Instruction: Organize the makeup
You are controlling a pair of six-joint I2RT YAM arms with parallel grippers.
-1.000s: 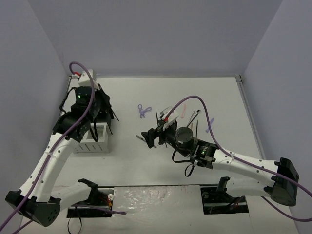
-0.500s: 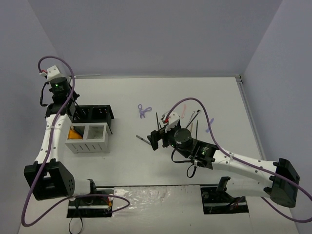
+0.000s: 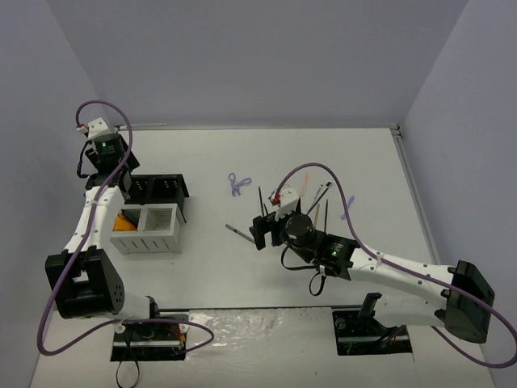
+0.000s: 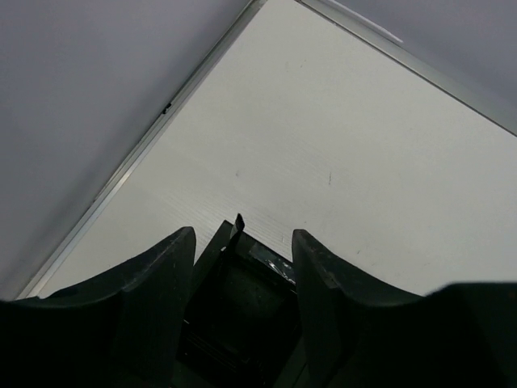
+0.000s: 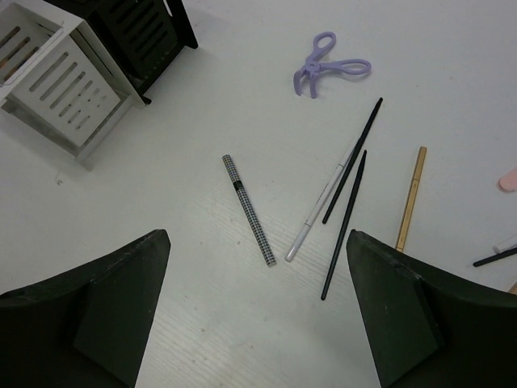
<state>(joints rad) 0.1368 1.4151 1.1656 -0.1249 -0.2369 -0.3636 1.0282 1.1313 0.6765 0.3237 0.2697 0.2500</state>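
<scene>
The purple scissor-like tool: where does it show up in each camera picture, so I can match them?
Top external: the purple scissor-like tool lies on the table's upper middle, right of the organizer box.
Right wrist: near the top edge, right of centre.
Left wrist: not in it.
Shared landmark: the organizer box, upper left in the right wrist view.

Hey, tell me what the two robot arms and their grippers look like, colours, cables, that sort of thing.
The left arm and right arm are built of white links with black joint housings. A purple cable loops loosely along each arm, and a small green light glows on each. The left gripper and right gripper have broad, dark, matte jaws.
</scene>
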